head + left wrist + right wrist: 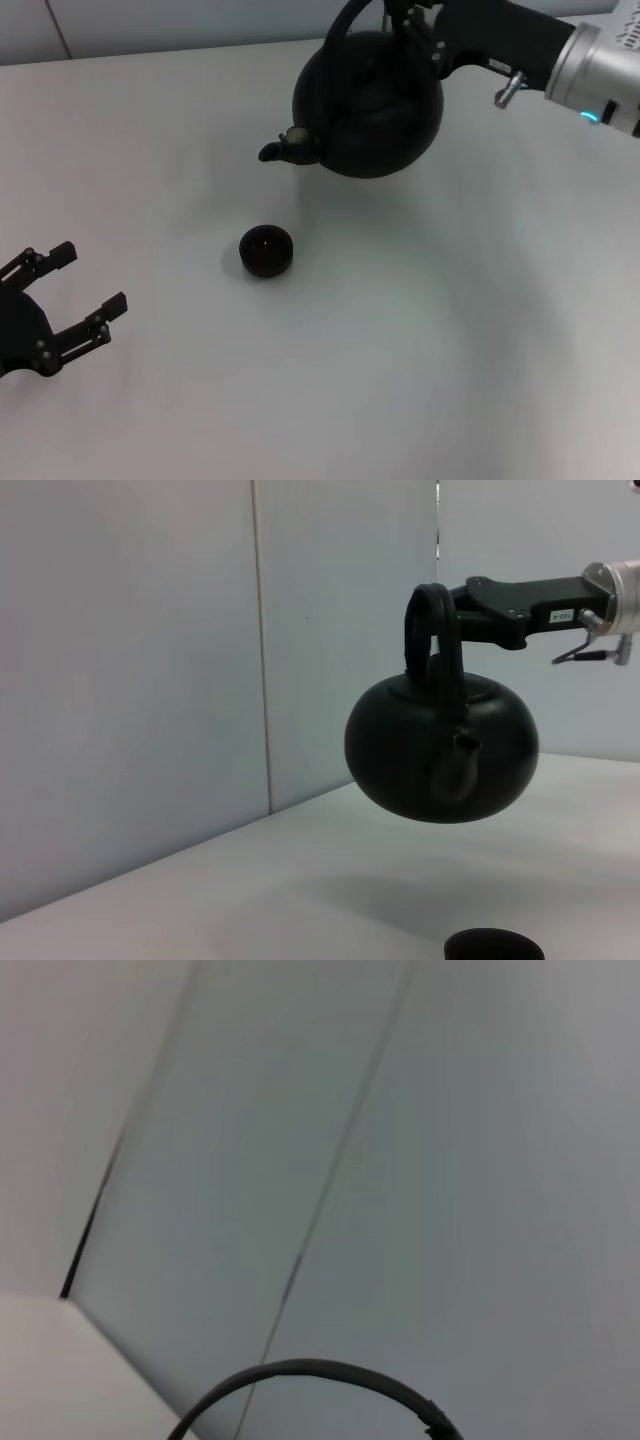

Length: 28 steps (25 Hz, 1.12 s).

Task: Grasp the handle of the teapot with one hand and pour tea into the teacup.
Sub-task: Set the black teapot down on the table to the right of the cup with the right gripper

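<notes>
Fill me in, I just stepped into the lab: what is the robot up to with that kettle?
The right gripper is shut on the handle of the black teapot and holds it in the air above the white table. The spout points toward the small dark teacup, which sits on the table below and ahead of it. No tea is visibly flowing. The left gripper is open near the table's left edge, holding nothing.

Head view looks down; left wrist low, sideways; both share teapot (368,105).
</notes>
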Tool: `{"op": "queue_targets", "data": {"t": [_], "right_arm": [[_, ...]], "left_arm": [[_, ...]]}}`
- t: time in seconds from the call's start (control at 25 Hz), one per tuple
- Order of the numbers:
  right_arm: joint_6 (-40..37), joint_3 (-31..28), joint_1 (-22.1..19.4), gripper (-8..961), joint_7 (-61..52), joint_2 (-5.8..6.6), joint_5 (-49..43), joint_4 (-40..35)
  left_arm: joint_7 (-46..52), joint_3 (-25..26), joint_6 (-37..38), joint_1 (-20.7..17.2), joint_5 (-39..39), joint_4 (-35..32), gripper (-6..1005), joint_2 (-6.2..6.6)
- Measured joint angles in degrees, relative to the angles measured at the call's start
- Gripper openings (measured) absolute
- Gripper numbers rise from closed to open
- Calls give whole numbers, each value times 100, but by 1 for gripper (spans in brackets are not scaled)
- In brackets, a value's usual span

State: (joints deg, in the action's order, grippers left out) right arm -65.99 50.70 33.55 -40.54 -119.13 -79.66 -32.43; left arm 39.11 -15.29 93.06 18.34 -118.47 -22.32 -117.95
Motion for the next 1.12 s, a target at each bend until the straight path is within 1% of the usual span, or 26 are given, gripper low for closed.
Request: {"op": "queue_targets", "data": {"t": [0.16, 0.44, 0.68, 0.88, 1.12], "right_arm": [[8, 1, -73, 100, -439, 0, 246, 307], [196, 9, -137, 108, -608, -4, 273, 653], [254, 1, -290, 114, -578, -3, 275, 668], [257, 0, -323, 119, -497, 0, 276, 707], [323, -84, -323, 125, -118, -14, 326, 909]], "left_arm": [[0, 0, 1, 2, 0, 0, 834, 0], [0, 0, 2, 3, -1, 0, 834, 0], [0, 0, 2, 3, -1, -1, 834, 0], [0, 0, 2, 2, -1, -1, 834, 0], [0, 0, 14, -10, -1, -1, 833, 0]]}}
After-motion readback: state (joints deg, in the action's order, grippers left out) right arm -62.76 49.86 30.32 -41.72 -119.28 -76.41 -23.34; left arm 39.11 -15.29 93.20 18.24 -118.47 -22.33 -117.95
